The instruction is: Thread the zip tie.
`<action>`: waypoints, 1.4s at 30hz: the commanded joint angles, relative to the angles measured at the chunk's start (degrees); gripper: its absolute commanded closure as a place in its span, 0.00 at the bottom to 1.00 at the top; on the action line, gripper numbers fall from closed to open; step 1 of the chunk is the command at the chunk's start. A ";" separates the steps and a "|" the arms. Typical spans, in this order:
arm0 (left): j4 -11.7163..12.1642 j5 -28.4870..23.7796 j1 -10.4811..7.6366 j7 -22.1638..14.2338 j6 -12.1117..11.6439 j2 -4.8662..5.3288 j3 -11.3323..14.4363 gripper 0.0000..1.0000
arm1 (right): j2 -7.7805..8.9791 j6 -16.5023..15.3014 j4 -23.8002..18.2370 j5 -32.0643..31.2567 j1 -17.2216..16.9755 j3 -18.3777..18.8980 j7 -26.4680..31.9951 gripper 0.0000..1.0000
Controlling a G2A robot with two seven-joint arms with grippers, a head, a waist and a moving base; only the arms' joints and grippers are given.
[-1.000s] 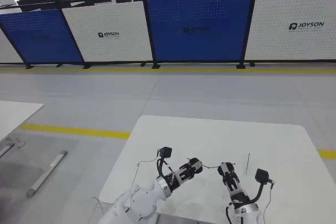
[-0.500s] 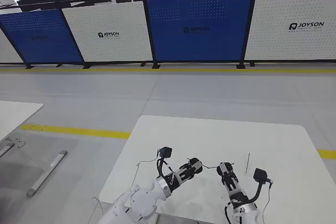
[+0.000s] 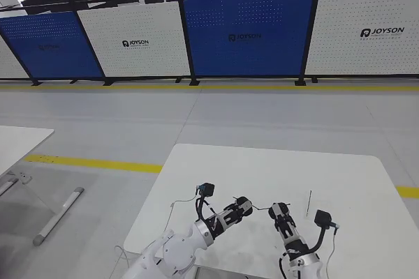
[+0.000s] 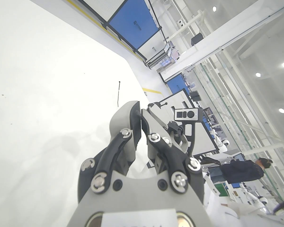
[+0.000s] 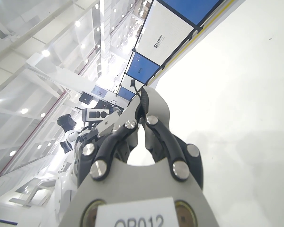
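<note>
A thin black zip tie (image 3: 262, 207) spans the short gap between my two grippers near the table's front edge. My left gripper (image 3: 243, 204) is shut, and a small dark tip of the tie pokes out between its closed fingers (image 4: 132, 116). My right gripper (image 3: 279, 208) faces it from the other side, shut on the strap. In the right wrist view the tie's head end (image 5: 133, 83) sticks out past the right gripper (image 5: 142, 95). The left gripper (image 4: 140, 114) is a short way to the left of the right one.
A second black zip tie (image 3: 309, 201) lies flat on the white table (image 3: 265, 167), a little beyond the right gripper; it also appears in the left wrist view (image 4: 118, 94). Blue and white partition panels (image 3: 248, 38) stand far behind.
The right arm has shifted slightly toward the left gripper, narrowing the gap between them. The left arm has kept still.
</note>
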 commanded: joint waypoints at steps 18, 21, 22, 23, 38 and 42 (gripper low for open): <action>1.46 -9.15 -0.94 -1.19 1.68 -0.31 -0.19 1.00 | -0.01 -0.90 -0.14 -0.03 -0.01 0.27 0.26 1.00; 1.38 -8.96 -0.90 -1.28 1.66 -0.29 -0.07 1.00 | -0.03 -1.08 -0.07 0.18 0.17 0.12 0.67 1.00; 1.35 -8.85 -0.91 -1.33 1.60 -0.28 -0.01 1.00 | -0.04 -1.08 -0.06 0.18 0.21 0.08 0.71 1.00; 1.35 -8.77 -0.91 -1.32 1.56 -0.27 0.00 1.00 | -0.05 -1.09 -0.05 0.22 0.24 0.07 0.71 1.00; 1.47 -7.54 -0.93 -0.10 1.95 -0.21 0.27 1.00 | -0.03 -0.72 -0.32 0.96 -0.26 0.57 0.75 1.00; 1.42 -7.21 -0.95 0.32 2.23 -0.22 0.37 1.00 | -0.02 -0.78 -0.36 0.93 -0.30 0.62 0.88 1.00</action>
